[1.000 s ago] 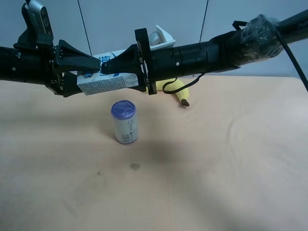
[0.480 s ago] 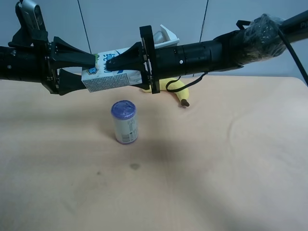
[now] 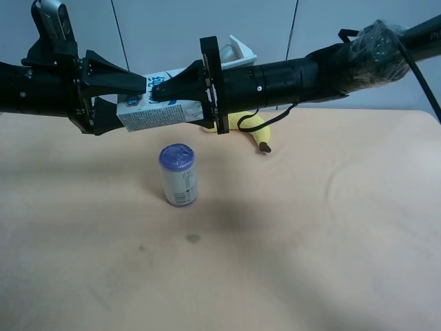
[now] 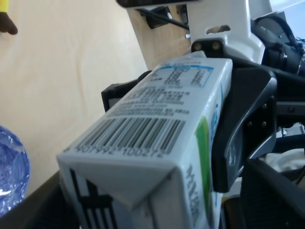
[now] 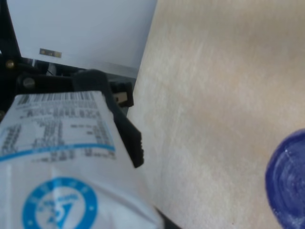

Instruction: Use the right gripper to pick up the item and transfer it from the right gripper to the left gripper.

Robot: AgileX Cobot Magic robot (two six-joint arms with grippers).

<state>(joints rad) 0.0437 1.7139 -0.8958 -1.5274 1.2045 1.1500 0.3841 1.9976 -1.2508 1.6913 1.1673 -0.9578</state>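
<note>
Two hands of mine meet in the high view, above a bench (image 3: 310, 241) carrying one blue-topped can (image 3: 178, 175) and one banana (image 3: 256, 133). One milk carton (image 3: 155, 110) is up in the air between the hands.

Which hand has it?

My right hand (image 3: 160, 98), reaching in from that view's right, is pinched on the carton's middle. My left hand (image 3: 129, 100) is spread, one finger above the carton's end and one below. Whether they touch it I cannot tell.

And from your right wrist?

One carton fills the near corner, barcode showing, with one black finger (image 5: 121, 126) of my left hand alongside its far end. The can's lid shows at the edge, down on the bench.

From the left wrist?

One carton, end-on and close, with my right hand's black pad (image 4: 238, 138) pressed flat on its side. Beyond it are the can's rim and the banana's tip.
</note>
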